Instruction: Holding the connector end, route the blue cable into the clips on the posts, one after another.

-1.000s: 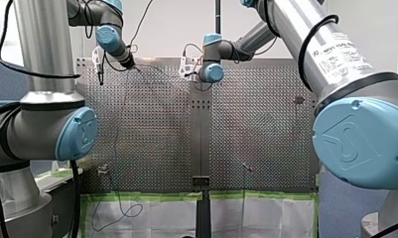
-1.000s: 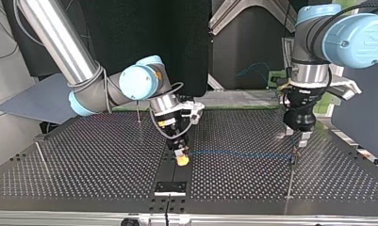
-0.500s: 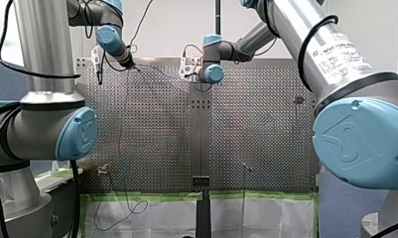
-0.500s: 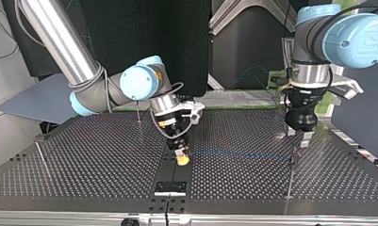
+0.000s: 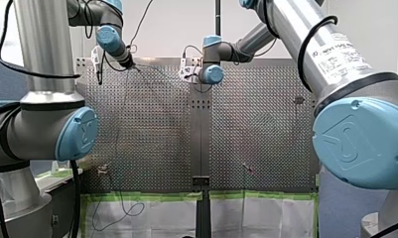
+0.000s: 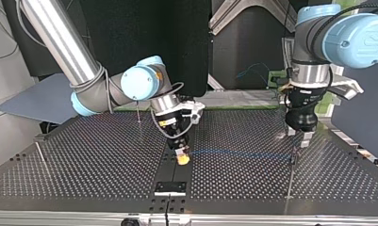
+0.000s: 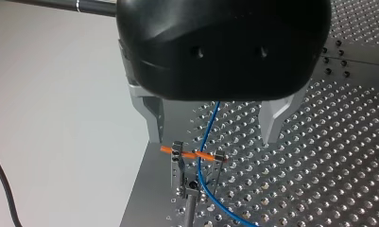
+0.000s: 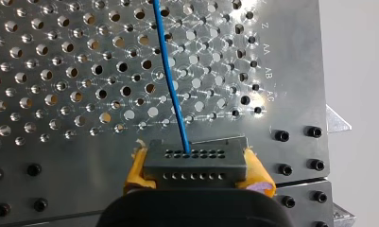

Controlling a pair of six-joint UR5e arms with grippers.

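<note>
Barely shifted, right gripper (image 6: 182, 158) pinches connector (image 8: 196, 163)
Left gripper (image 7: 211, 137) spread above clip (image 7: 177, 163); cable (image 7: 200, 177) crosses it

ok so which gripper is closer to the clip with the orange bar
Left. My left gripper, open, hangs just over the clip; my right gripper is off at mid-table, shut on the connector, with the blue cable stretched between them.

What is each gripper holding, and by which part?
My right gripper clamps the grey rectangular connector block by its short sides between yellow pads, where the blue cable ends. My left gripper is open, holding nothing.
</note>
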